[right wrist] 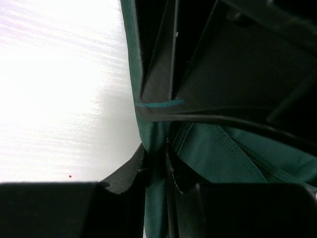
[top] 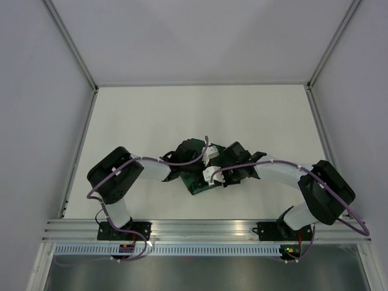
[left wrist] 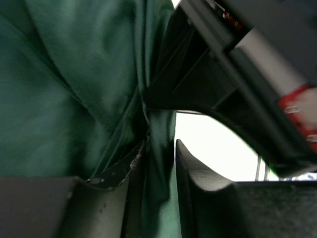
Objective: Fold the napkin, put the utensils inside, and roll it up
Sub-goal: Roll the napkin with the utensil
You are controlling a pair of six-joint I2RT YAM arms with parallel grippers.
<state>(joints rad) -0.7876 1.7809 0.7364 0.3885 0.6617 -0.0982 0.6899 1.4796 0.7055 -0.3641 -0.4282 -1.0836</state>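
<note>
Two claws meet at the napkin point(top: 197, 183), which lies bunched toward the near side of the bench point(top: 200, 115). Of these, the right claw point(right wrist: 155, 166) is nearly closed, pinching a fold. The left claw point(left wrist: 159, 163) stands partly open, with cloth hanging between its fingers.

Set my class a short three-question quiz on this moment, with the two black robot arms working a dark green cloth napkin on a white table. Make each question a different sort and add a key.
1. True or false: a pink-handled fork lies in plain sight on the white table.
2. Multiple choice: what sits between the fingers of the right gripper? A) bare table B) a fold of the dark green cloth napkin C) a cable
3. Fill the gap: the left gripper and the right gripper both work on the ____.

Key: 1 false; 2 B; 3 napkin.
</note>
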